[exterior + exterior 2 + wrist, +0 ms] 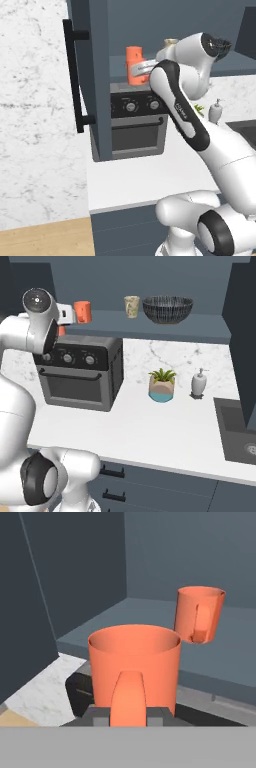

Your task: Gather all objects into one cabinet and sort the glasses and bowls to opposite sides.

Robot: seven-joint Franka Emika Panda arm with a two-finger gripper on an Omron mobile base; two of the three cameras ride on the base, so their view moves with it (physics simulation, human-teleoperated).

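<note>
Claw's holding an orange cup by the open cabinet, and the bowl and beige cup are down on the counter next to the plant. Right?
Not quite. The bowl and beige cup stand on the cabinet shelf, as the right base view shows. The claw does hold an orange cup.

The left base view looks from behind the arm toward the open cabinet (102,60); the right base view faces its shelf and the tabletop (150,426) (both share the oven (137,122)). The hand view sits close at shelf level.
</note>
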